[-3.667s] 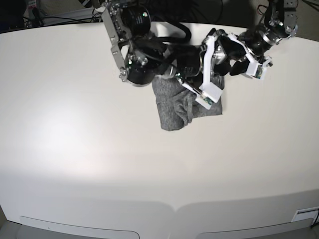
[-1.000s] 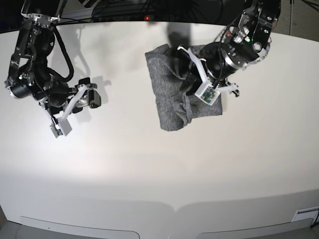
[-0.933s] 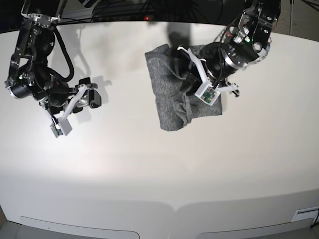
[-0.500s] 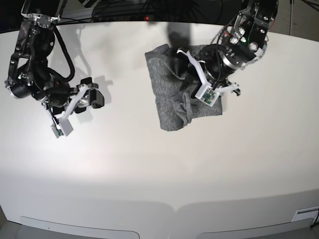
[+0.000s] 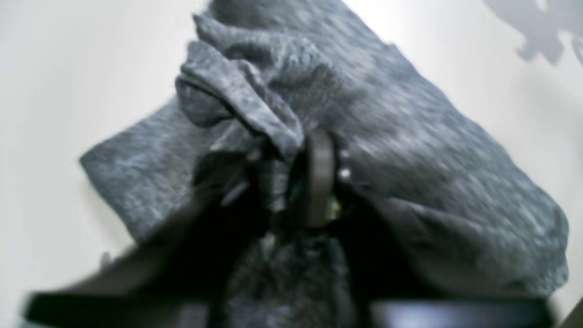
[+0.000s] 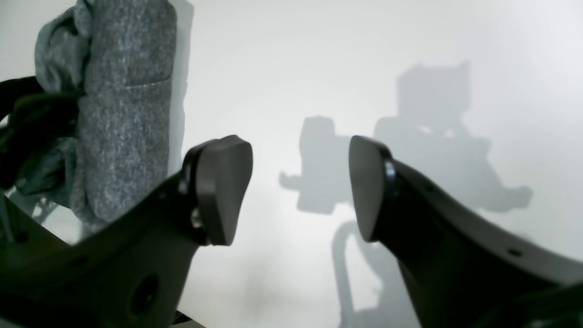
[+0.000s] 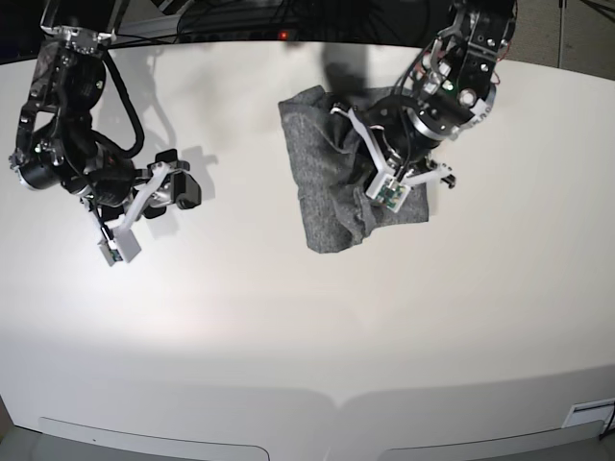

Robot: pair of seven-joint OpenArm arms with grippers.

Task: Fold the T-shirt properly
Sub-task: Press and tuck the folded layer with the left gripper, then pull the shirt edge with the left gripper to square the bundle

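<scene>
Left wrist view: the left gripper (image 5: pixel 291 182), jaws pressed together, pinches a raised fold of the one grey T-shirt (image 5: pixel 410 150), blurred. Right wrist view: the right gripper (image 6: pixel 300 187), jaws spread with nothing between them, hovers above the white table (image 6: pixel 319 68). Base view: two arms; the single bunched T-shirt (image 7: pixel 327 182) lies at the table's (image 7: pixel 307 327) far centre under the left gripper (image 7: pixel 380 173); the right gripper (image 7: pixel 178 187) is well apart.

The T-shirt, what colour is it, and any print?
Heather grey T-shirt, plain, no print; clearest in the left wrist view.
</scene>
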